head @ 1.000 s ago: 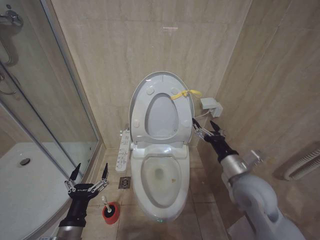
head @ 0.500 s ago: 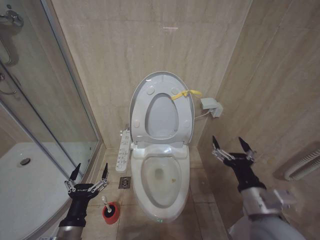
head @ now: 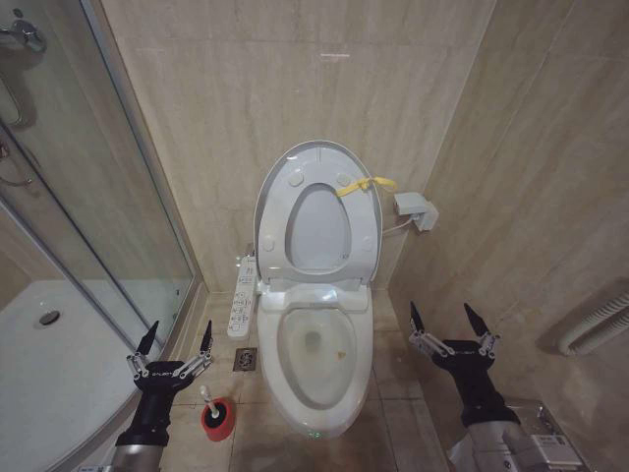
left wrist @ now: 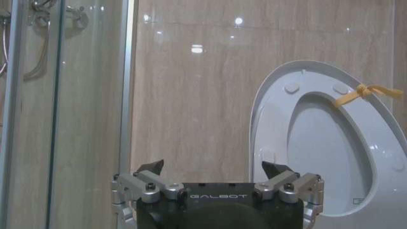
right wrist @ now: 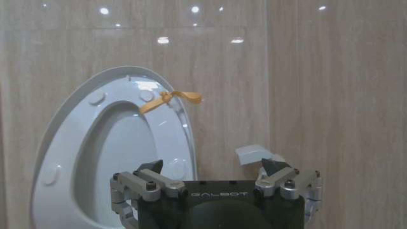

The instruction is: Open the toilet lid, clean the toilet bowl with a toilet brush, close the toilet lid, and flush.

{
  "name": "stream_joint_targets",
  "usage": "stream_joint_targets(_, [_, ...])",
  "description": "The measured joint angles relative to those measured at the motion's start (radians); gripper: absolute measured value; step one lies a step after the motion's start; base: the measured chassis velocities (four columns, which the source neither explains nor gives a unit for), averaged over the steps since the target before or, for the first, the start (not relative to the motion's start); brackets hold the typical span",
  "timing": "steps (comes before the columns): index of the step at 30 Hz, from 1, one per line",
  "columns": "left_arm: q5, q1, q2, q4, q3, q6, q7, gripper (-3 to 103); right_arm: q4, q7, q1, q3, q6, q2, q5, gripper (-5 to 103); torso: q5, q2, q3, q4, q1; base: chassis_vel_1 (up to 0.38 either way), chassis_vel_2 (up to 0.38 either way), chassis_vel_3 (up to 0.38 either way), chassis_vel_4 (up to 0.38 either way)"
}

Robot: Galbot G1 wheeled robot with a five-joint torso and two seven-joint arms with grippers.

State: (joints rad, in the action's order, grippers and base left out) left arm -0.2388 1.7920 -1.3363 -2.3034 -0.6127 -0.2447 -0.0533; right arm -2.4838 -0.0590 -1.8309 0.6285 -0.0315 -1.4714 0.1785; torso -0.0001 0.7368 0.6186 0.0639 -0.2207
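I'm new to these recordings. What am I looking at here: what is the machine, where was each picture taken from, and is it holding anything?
This is a wheeled robot with two arms in a small bathroom. The wide picture comes from a camera on its head, looking down. The other two come from cameras on its wrists, each looking past its own fingers toward the wall.

The toilet lid stands raised against the wall, a yellow strap tied to its edge. Below it the toilet bowl is uncovered.

The left gripper hangs open beside the shower glass, above the toilet brush, which stands in its red holder on the floor. The right gripper hangs open on the bowl's other side. Neither holds anything.
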Motion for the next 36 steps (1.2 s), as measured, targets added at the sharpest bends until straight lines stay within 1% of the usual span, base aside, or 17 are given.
stream_joint_targets(1, [0.0,0.0,0.0,0.0,0.0,0.0,0.0,100,0.0,0.0,0.0,0.0,0.0,0.0,0.0,100,0.0,0.0,0.0,0.0,0.0,0.0,0.0,0.0,0.0])
stream_joint_targets(5, [0.0,0.0,0.0,0.0,0.0,0.0,0.0,100,-0.018,0.017,-0.021,0.0,0.068,-0.01,0.031,100,0.0,0.0,0.0,0.0,0.0,0.0,0.0,0.0,0.0])
stream_joint_targets(9, [0.0,0.0,0.0,0.0,0.0,0.0,0.0,100,-0.019,0.026,-0.033,-0.002,0.089,-0.014,0.034,100,0.0,0.0,0.0,0.0001,0.0,0.0,0.0,0.0,0.0])
stream_joint_targets(17, [0.0,0.0,0.0,0.0,0.0,0.0,0.0,100,-0.019,0.043,-0.019,0.011,0.1,-0.037,0.039,100,0.0001,0.0,0.0,0.0001,0.0,0.0,0.0,0.0,0.0])
stream_joint_targets(19, [0.0,0.0,0.0,0.0,0.0,0.0,0.0,100,-0.019,0.029,-0.009,0.016,0.099,-0.056,0.028,100,0.0001,0.0,0.0,0.0,0.0,0.0,0.0,0.0,0.0])
stream_joint_targets(21, [0.0,0.0,0.0,0.0,0.0,0.0,0.0,100,-0.019,0.026,-0.011,0.015,0.098,-0.06,0.02,100,0.0001,0.0,0.0,0.0,0.0,0.0,0.0,0.0,0.0])
stream_joint_targets(25, [0.0,0.0,0.0,0.0,0.0,0.0,0.0,100,-0.018,0.056,-0.023,0.023,0.089,-0.057,0.014,100,0.0,0.0,0.0,0.0002,0.0,0.0,0.0,0.0,0.0])
stream_joint_targets(30, [0.0,0.0,0.0,0.0,0.0,0.0,0.0,100,-0.018,0.096,-0.012,0.028,0.09,-0.051,0.058,100,0.0001,0.0,0.0,0.0001,0.0,0.0,0.0,0.0,0.0])
stream_joint_targets(34, [0.0,0.0,0.0,0.0,0.0,0.0,0.0,100,-0.017,0.135,-0.009,0.024,0.079,-0.045,0.067,100,0.0001,0.0,0.0,0.0001,0.0,0.0,0.0,0.0,0.0])
stream_joint_targets(36, [0.0,0.0,0.0,0.0,0.0,0.0,0.0,100,-0.017,0.14,-0.009,0.023,0.079,-0.044,0.073,100,0.0001,0.0,0.0,0.0,0.0,0.0,0.0,0.0,0.0])
